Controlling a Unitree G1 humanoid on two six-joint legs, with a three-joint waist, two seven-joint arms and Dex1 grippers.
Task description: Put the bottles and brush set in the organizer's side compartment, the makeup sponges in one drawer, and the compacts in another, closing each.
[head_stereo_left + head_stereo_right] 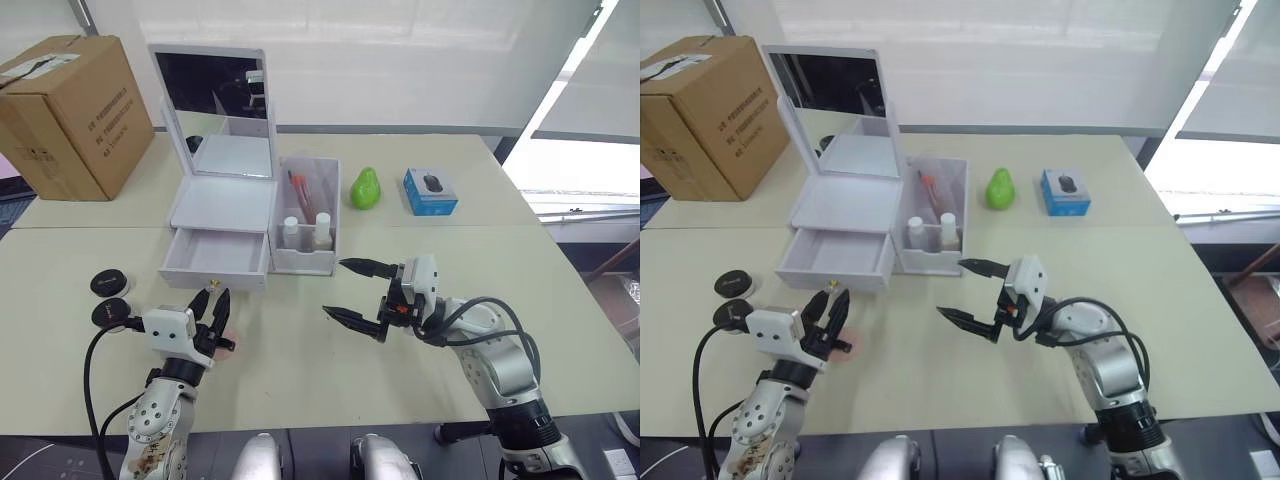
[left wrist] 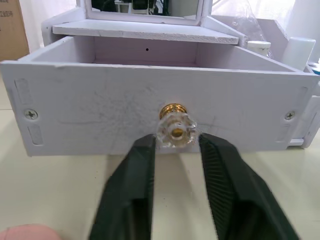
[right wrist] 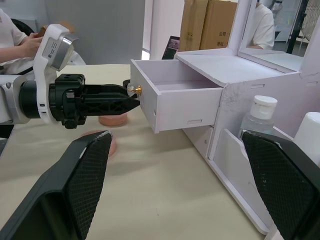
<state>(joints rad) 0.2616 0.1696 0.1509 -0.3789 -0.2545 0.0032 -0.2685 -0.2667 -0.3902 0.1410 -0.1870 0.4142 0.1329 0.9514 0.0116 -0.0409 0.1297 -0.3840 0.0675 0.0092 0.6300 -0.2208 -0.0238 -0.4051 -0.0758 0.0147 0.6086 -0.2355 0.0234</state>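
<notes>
The white organizer (image 1: 222,200) has its upper drawer (image 1: 215,256) pulled out, and the inside looks bare. Two white-capped bottles (image 1: 305,230) and the brush set (image 1: 300,193) stand in the side compartment (image 1: 309,258). My left gripper (image 1: 211,300) is open just in front of the drawer, its fingertips either side of the clear knob (image 2: 176,131). Pink makeup sponges (image 3: 112,120) lie on the table under and beside that gripper. Two black compacts (image 1: 110,298) lie to the left. My right gripper (image 1: 340,290) is open wide and holds nothing, in front of the side compartment.
A cardboard box (image 1: 70,115) stands at the far left. A green pear-shaped thing (image 1: 366,188) and a blue box (image 1: 430,192) lie right of the organizer. The organizer's mirror lid (image 1: 210,85) stands upright. A person (image 3: 15,40) sits beyond the table.
</notes>
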